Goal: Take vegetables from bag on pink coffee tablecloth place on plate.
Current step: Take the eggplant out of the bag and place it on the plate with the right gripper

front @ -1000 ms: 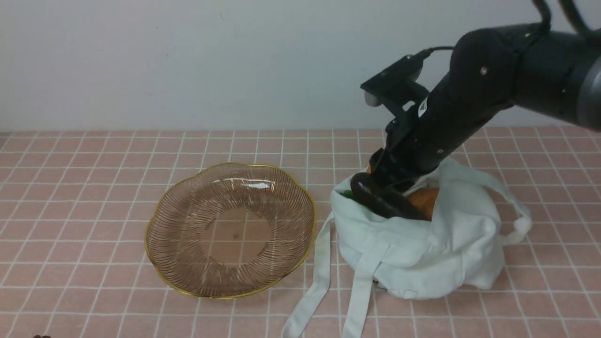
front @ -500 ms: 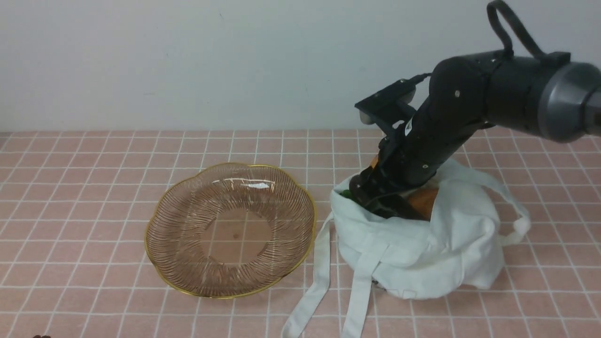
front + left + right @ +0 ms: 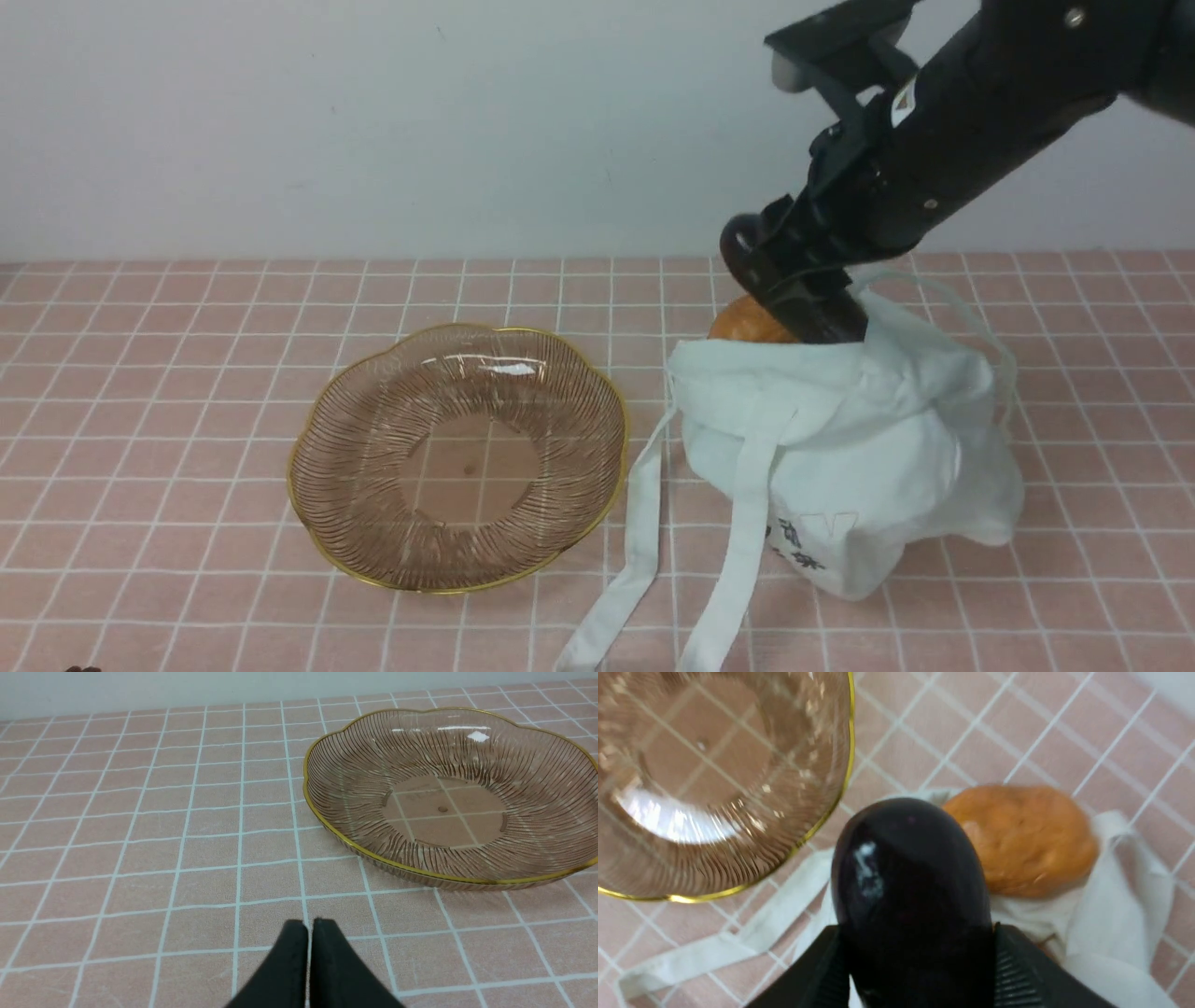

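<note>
My right gripper (image 3: 803,280) is shut on the dark purple-black eggplant (image 3: 780,291) and holds it above the mouth of the white cloth bag (image 3: 840,448); its lower end still reaches into the bag. In the right wrist view the eggplant (image 3: 910,891) sits between both fingers (image 3: 1013,975). The ribbed brownish plate (image 3: 457,457) with its gold rim lies empty to the left of the bag on the pink grid tablecloth (image 3: 168,392). My left gripper (image 3: 309,933) is shut and empty, low over the cloth near the plate (image 3: 448,793).
An orange-brown bun (image 3: 747,322) pokes out of the bag's top, also seen in the right wrist view (image 3: 1027,840). The bag's long straps (image 3: 635,551) trail toward the front edge beside the plate. A plain white wall (image 3: 373,121) stands behind.
My right gripper has risen out of the bag with the eggplant in it. The bag has shifted, its printed side now showing, and a bun still shows at the top.
</note>
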Motion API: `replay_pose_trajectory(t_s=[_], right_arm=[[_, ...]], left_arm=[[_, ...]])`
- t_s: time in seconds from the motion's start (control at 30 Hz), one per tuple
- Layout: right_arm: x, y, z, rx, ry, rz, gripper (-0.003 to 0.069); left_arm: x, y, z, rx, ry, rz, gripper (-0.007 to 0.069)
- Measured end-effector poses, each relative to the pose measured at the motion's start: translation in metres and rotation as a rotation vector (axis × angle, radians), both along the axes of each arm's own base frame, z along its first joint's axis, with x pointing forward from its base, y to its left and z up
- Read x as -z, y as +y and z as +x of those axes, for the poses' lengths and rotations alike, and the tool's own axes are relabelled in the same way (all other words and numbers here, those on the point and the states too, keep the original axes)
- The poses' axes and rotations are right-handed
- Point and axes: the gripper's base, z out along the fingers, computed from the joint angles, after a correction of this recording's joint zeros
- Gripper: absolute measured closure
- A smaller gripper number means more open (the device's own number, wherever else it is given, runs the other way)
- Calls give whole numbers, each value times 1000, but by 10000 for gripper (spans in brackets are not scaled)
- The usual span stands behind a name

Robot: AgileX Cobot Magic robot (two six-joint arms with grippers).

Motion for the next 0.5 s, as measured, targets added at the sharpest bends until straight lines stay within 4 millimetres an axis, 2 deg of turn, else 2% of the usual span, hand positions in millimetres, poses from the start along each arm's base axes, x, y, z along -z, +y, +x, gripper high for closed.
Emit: replay_pose_trajectory(t_s=[0.1,0.27,0.37,0.5], right_arm=[[-18,-2,-4,6,-89,46,304],[-24,1,0,16,-153,98,304],[-31,6,5,35,-224,195,304],[-37,21,1,35,-195,367,304]], left_arm=[[0,0,0,0,0,0,630],[0,0,0,0,0,0,630],[0,0,0,0,0,0,630],[0,0,0,0,0,0,630]])
